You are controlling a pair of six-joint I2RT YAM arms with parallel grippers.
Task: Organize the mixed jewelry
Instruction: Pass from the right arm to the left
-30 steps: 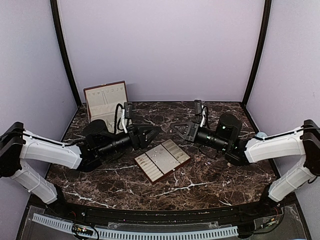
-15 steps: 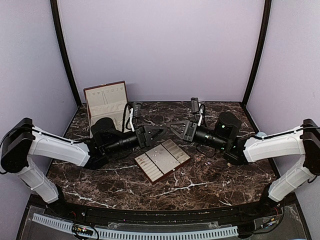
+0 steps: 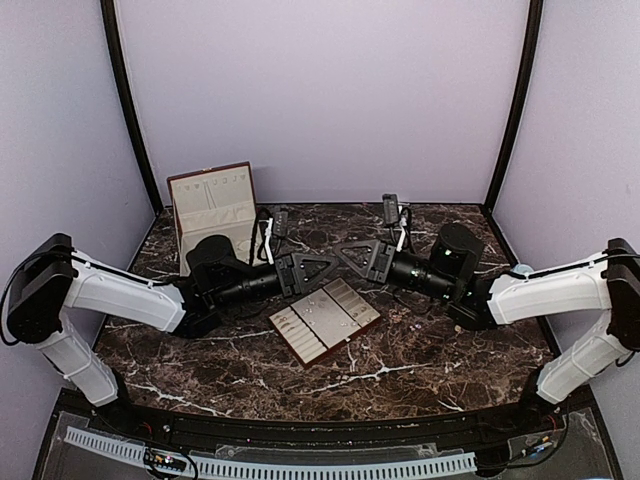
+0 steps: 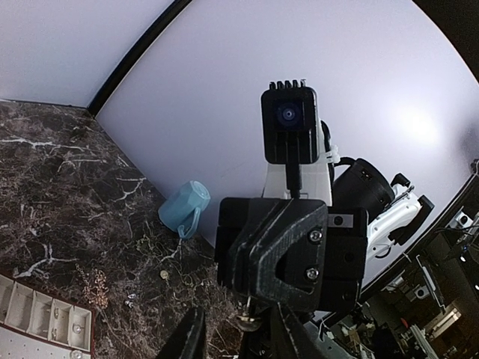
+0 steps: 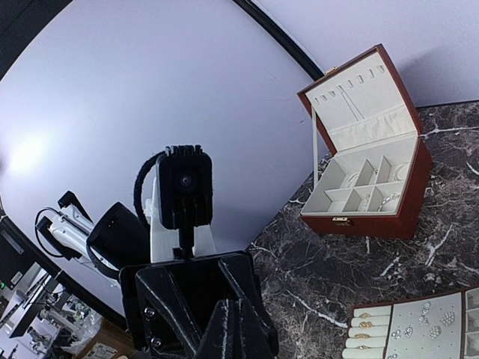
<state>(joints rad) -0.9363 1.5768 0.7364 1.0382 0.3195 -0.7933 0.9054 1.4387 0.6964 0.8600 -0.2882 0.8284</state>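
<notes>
The left gripper (image 3: 326, 263) and the right gripper (image 3: 345, 251) meet tip to tip in the air above the dark marble table (image 3: 430, 350). In the left wrist view, the left gripper's fingers (image 4: 191, 338) stand apart with a clear gap between them. The right gripper's black tip reaches down toward that gap. The right gripper's jaws are pressed together, and a small silvery piece (image 4: 248, 322) shows at their very end, seemingly pinched there by a thin stem. This piece sits between the left fingers without visibly touching either one. Most of the mixed jewelry (image 5: 425, 317) lies in the cream slotted tray (image 3: 336, 340), which sits on the table just below and on the near side of the two meeting tips. It includes rings in the rolls and pale studs on the flat panel. A few loose bits lie on the marble beyond the tray, to the right gripper's side, near a light-blue cup (image 4: 185, 209) tipped over by the wall. The open reddish-brown box (image 5: 374, 221) stands well behind the left gripper, with some pieces in its cream compartments.
</notes>
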